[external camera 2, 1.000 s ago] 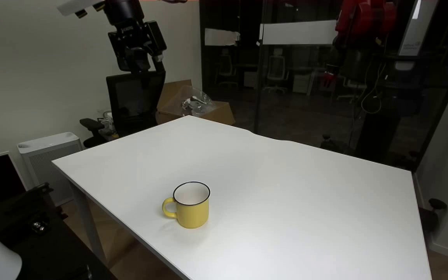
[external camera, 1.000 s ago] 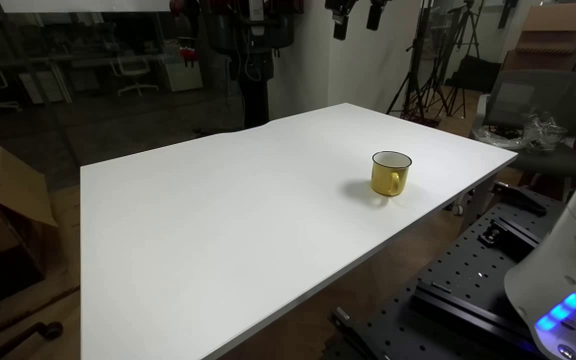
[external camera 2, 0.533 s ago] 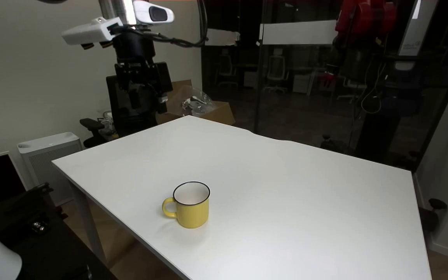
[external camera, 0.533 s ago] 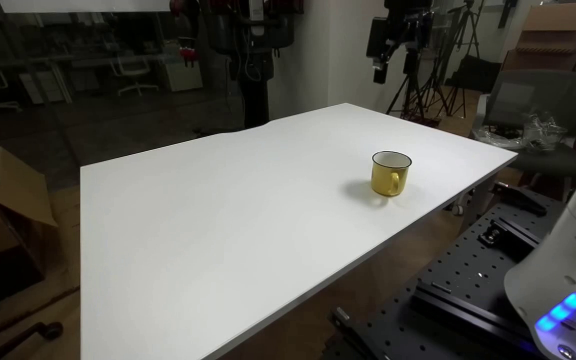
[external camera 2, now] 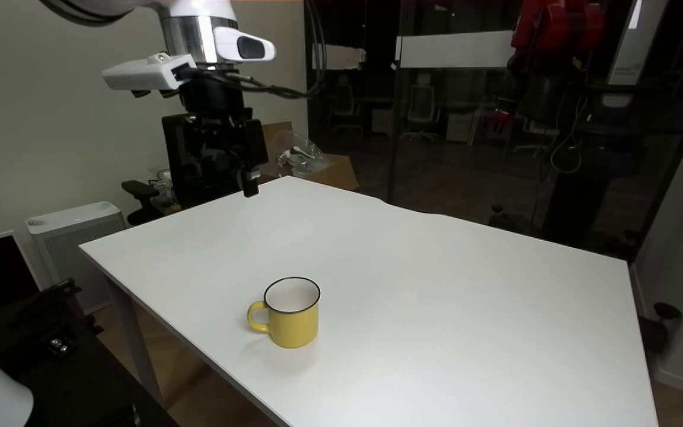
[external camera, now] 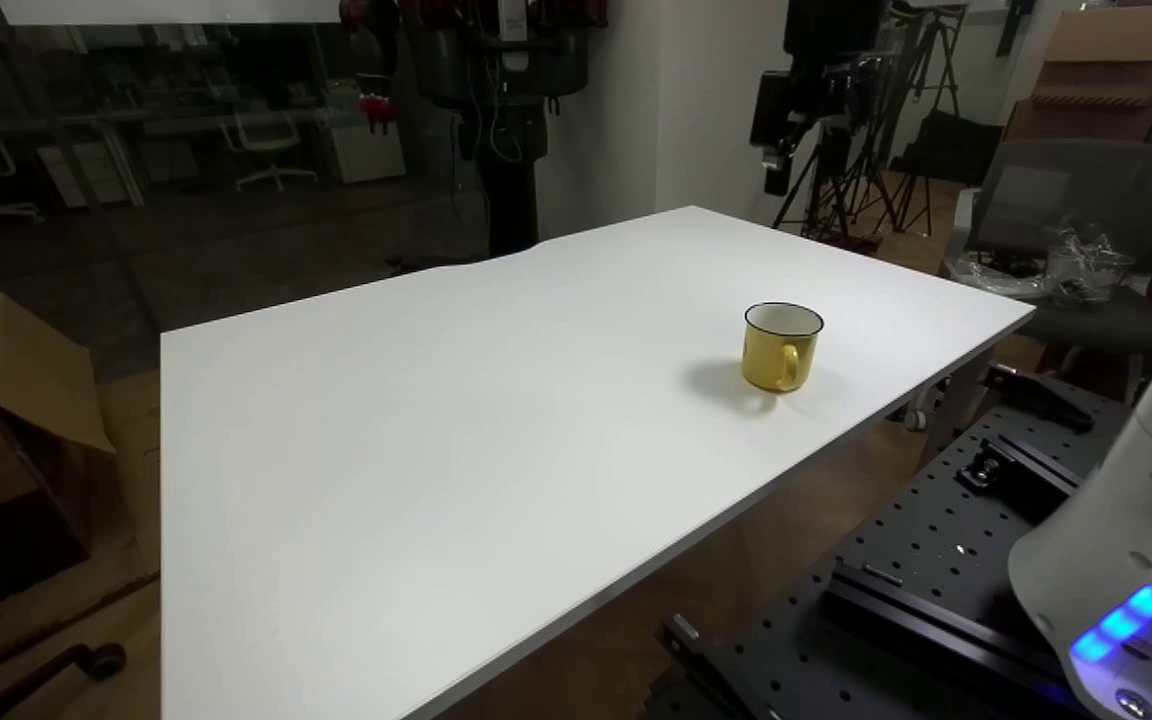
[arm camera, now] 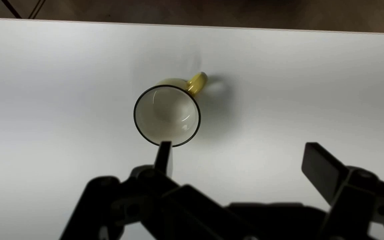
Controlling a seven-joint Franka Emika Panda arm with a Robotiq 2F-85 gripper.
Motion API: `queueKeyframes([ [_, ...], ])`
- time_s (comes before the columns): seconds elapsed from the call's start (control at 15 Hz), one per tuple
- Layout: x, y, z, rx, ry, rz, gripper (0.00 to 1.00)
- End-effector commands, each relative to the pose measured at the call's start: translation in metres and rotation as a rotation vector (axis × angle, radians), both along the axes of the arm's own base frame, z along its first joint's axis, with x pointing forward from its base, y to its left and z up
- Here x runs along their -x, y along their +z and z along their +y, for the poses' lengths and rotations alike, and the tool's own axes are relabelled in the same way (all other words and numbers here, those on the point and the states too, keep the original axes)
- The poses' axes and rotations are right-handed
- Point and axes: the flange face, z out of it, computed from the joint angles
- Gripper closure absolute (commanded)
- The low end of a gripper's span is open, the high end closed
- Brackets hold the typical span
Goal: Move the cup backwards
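The cup is a yellow mug with a white inside and a dark rim line. It stands upright on the white table, near a long edge. It also shows in an exterior view, its handle toward that edge. My gripper is open and empty; its fingers are wide apart with only table seen between them. In the wrist view the left fingertip overlaps the lower rim of the cup, apart from it in height. In both exterior views the gripper hangs well above the table, away from the cup.
The black perforated mounting plate and white arm base stand beside the table's edge. Beyond the table are a cardboard box, a chair, tripods and another dark machine.
My gripper has come down into fuller view, moving right in one exterior view. It stays open. The cup has not moved.
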Motion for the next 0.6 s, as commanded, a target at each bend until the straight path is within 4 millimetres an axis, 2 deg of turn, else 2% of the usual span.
queueKeyframes([
  [0.0, -0.032, -0.016, -0.018, 0.083, -0.002, -0.050, 0.00],
  [0.07, -0.040, -0.024, -0.025, 0.101, -0.007, -0.065, 0.00],
  [0.13, -0.017, -0.009, -0.014, 0.062, 0.012, -0.065, 0.00],
  [0.27, -0.021, -0.020, -0.018, 0.062, 0.012, -0.051, 0.00],
  [0.4, -0.020, -0.017, -0.016, 0.063, 0.015, -0.054, 0.00],
  [0.53, -0.029, -0.020, -0.016, 0.074, 0.037, -0.073, 0.00],
])
